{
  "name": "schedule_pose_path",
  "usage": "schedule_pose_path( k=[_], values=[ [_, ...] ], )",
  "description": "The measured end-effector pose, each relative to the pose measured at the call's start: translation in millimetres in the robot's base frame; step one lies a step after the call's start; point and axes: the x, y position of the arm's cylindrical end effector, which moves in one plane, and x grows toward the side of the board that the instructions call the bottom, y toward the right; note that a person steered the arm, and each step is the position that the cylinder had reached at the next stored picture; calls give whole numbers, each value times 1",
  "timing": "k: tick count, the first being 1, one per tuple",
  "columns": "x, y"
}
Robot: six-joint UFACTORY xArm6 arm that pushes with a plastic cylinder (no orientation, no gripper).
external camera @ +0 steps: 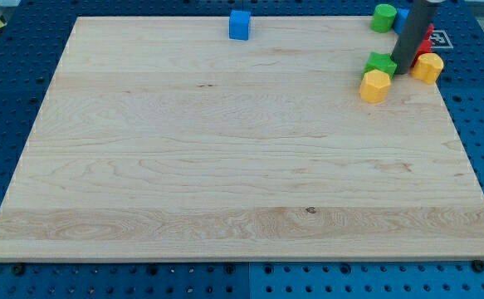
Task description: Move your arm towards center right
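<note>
My tip [402, 71] is at the view's upper right, at the lower end of the dark rod. It sits among a cluster of blocks. A green block [380, 62] lies just to its left and a yellow hexagonal block [374, 85] just below-left of it. A yellow block [428, 67] lies to its right. A red block [425, 41] shows behind the rod. A green round block [383, 17] and a blue block [400, 17], partly hidden by the rod, lie at the top edge.
A blue cube [239, 25] sits at the board's top edge, near the middle. The wooden board [225, 166] rests on a blue perforated table [9, 100].
</note>
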Motion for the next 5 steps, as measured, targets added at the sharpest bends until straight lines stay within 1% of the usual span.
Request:
schedule_pose_path(
  k=[1,2,3,4,5],
  values=[
    [18,0],
    [52,0],
    [62,0],
    [105,-1],
    [153,-31]
  ],
)
